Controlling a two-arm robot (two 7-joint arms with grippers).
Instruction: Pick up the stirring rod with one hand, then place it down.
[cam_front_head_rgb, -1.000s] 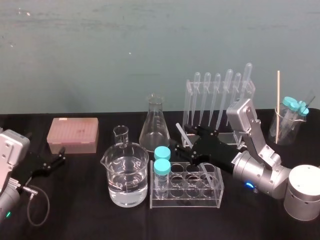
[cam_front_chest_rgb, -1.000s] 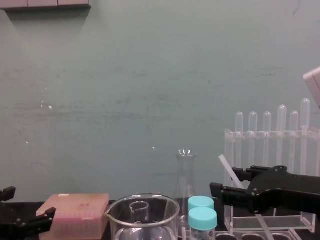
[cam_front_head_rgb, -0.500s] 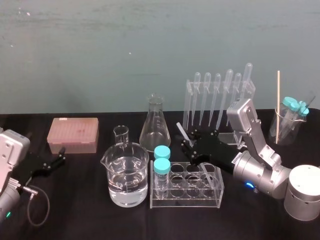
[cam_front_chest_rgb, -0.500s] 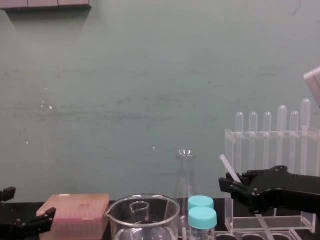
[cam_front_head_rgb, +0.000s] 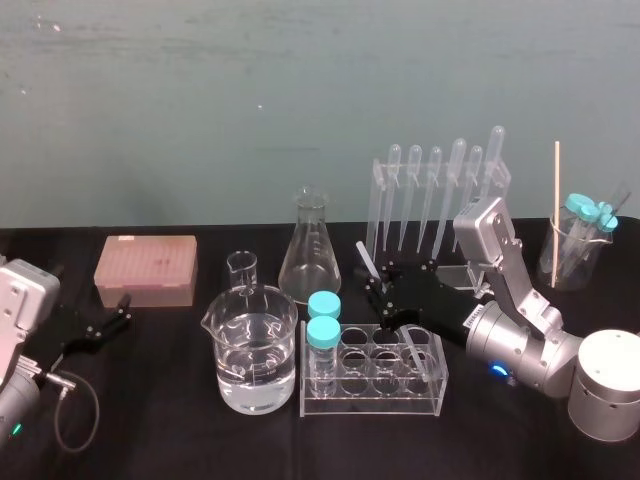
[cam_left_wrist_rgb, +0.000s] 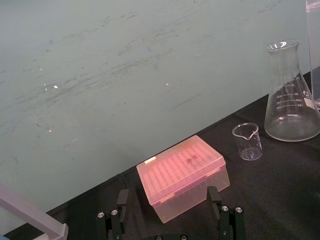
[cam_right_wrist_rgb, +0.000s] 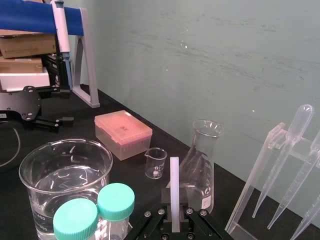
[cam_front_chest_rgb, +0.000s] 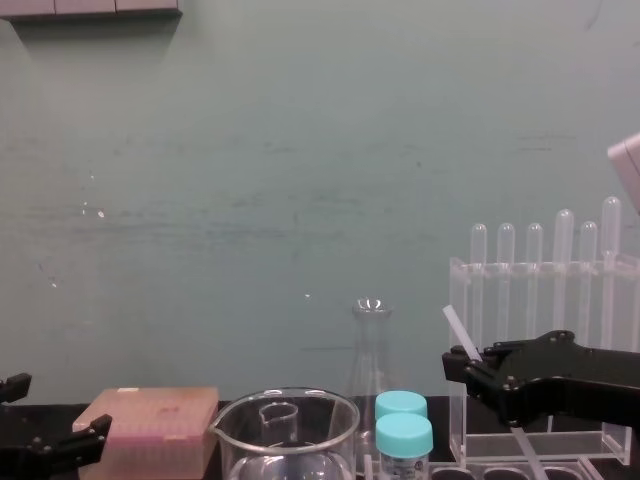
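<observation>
The rod (cam_front_head_rgb: 367, 260) stood at 12 o'clock of the rack (cam_front_head_rgb: 372, 390).
Your right gripper (cam_front_head_rgb: 378, 292) had its jaws clamped on it, top leaning toward 11 o'clock; your left gripper (cam_front_head_rgb: 118, 313) sat open-jawed at 9 o'clock.

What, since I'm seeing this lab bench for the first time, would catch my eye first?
The right gripper, right of centre, shut on the tilted stirring rod by the tube rack. Next, the big beaker of water at the front and the row of pipettes behind. The left gripper rests open at the far left.
</observation>
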